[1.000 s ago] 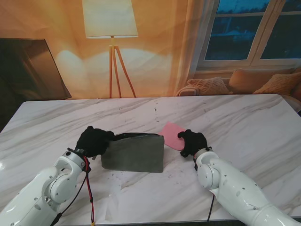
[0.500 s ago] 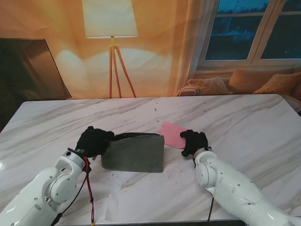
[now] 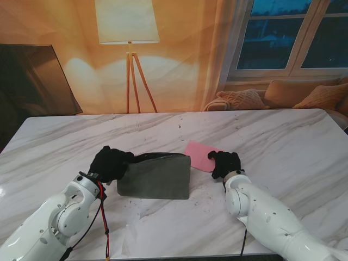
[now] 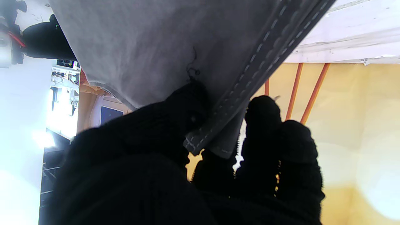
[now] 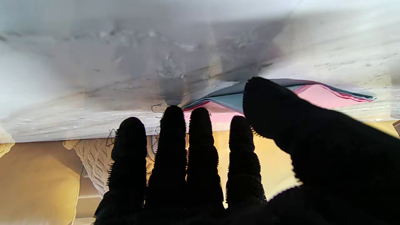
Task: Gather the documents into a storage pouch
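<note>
While the grey storage pouch [image 3: 155, 177] stood nearly upright on the marble table [image 3: 283, 136] just in front of me, its far edge lifted into a dark mouth, the left robot hand [image 3: 110, 163] held the pouch's left corner pinched, the stitched seam [image 4: 218, 125] clamped between thumb and fingers in the left wrist view. Just right of the pouch, the pink document [image 3: 200, 154] rested on the table, its near-right edge under the right robot hand [image 3: 225, 163]. Over the last second that hand had crept slightly right. In the right wrist view the thumb [image 5: 275, 109] lay over the curled pink-and-blue sheets while the four fingers stretched out straight beneath or beside them; whether that amounted to a real pinch I could not tell. Judging by this, insertion had barely begun: the document was still wholly outside the pouch.
</note>
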